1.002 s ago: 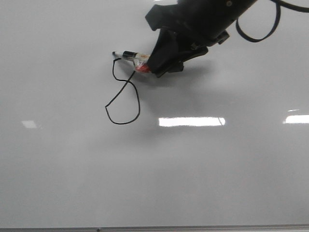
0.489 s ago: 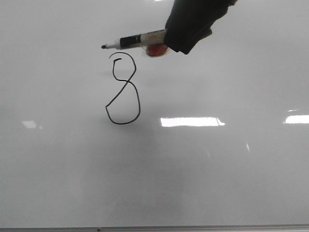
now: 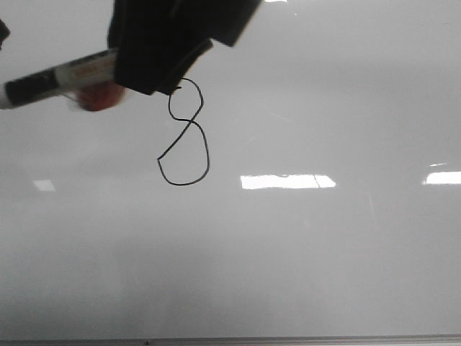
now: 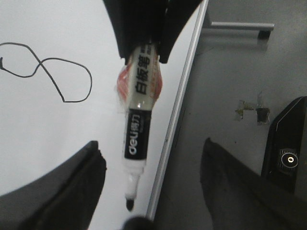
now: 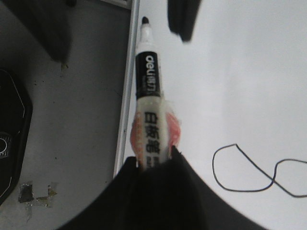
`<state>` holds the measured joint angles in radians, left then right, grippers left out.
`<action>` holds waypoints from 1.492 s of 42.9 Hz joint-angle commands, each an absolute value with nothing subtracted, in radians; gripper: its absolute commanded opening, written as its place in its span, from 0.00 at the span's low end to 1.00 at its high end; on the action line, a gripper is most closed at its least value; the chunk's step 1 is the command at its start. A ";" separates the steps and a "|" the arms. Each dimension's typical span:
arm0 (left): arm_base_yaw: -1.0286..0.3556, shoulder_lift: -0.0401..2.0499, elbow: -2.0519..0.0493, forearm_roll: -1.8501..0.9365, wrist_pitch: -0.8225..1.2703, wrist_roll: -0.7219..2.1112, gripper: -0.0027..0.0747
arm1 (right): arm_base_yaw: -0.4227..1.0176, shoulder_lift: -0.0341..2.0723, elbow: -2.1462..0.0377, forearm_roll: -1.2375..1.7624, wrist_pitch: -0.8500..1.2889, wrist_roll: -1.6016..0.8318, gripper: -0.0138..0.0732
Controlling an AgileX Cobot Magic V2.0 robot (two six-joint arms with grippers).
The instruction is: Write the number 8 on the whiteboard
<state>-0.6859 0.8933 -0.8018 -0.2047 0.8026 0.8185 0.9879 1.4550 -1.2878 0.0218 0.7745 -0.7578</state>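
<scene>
The number 8 (image 3: 186, 137) is a thin black lopsided line on the whiteboard (image 3: 302, 259), with a small upper loop and a larger lower loop. It also shows in the left wrist view (image 4: 53, 76) and the right wrist view (image 5: 259, 175). My right gripper (image 3: 155, 68) is shut on a black-and-white marker (image 3: 54, 81) and holds it above the board, left of the 8, tip pointing left. My left gripper (image 4: 151, 158) is open; the marker's tip (image 4: 129, 203) lies between its fingers, untouched. One left finger (image 5: 183, 17) shows beyond the tip.
The board's thin metal edge (image 3: 230, 340) runs along the front. Its side edge (image 4: 177, 115) lies under the marker. Beyond it is a grey surface with tape scraps (image 4: 249, 110) and a black device (image 4: 288, 158). Bright glare patches (image 3: 288, 182) lie on the board.
The upper loop of the 8 got almost closed. My right gripper then lifted the marker off the board and carried it left and closer to the camera.
</scene>
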 commanded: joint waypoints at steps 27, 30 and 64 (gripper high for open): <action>-0.716 0.892 -0.838 -0.187 0.765 0.785 0.30 | 1.035 1.413 -1.331 0.021 0.703 -0.763 0.09; -0.716 0.894 -0.838 -0.191 0.765 0.785 0.30 | 1.035 1.413 -1.331 0.023 0.699 -0.763 0.09; -0.712 0.921 -0.826 -0.194 0.772 0.709 0.01 | 1.004 1.380 -1.331 0.037 0.731 -0.638 0.80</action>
<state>-0.7082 0.9284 -0.8047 -0.1778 0.8210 0.7474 1.0238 1.4393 -1.2940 0.0263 0.7723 -0.6776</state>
